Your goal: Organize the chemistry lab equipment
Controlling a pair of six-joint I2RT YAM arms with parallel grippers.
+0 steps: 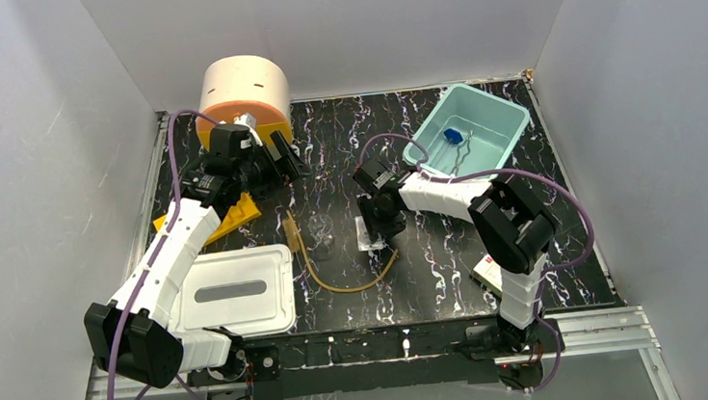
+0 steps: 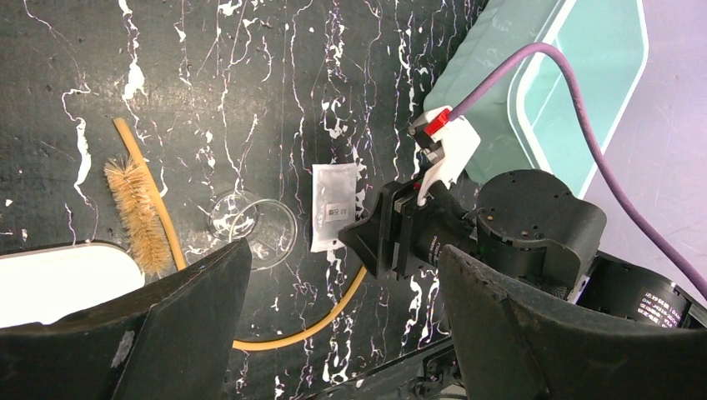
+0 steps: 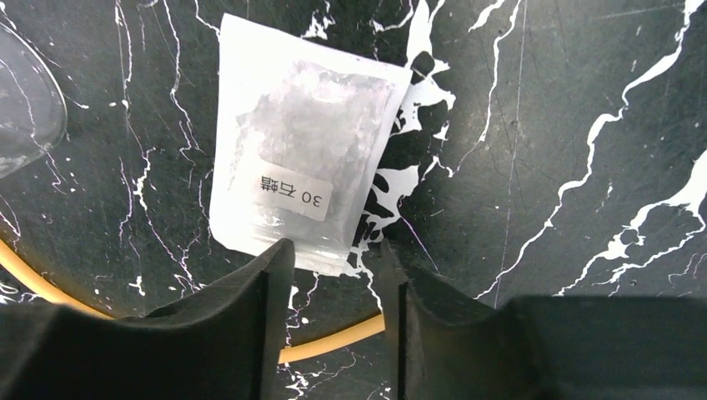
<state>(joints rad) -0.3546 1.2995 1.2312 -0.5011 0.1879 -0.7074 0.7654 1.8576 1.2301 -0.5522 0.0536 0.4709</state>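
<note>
A clear packet [image 3: 300, 158] with a white label lies flat on the black marbled table; it also shows in the top view [image 1: 370, 233]. My right gripper [image 3: 333, 250] is low over the packet's near edge, its jaws a little apart with nothing between them. An amber rubber hose [image 1: 343, 284] curves in front of it. A clear glass vessel [image 1: 319, 230] lies left of the packet. My left gripper [image 1: 291, 162] is open and empty, held high by the orange-yellow rack [image 1: 236, 216]. A blue-tipped piece [image 1: 453, 136] and a wire clamp [image 1: 463, 157] lie in the teal bin [image 1: 509, 133].
A beige cylinder [image 1: 244, 89] stands at the back left. A white lid [image 1: 233, 293] lies front left. A bristle brush [image 2: 137, 212] lies beside the hose. A small red and white box [image 1: 487, 271] sits by the right arm's base.
</note>
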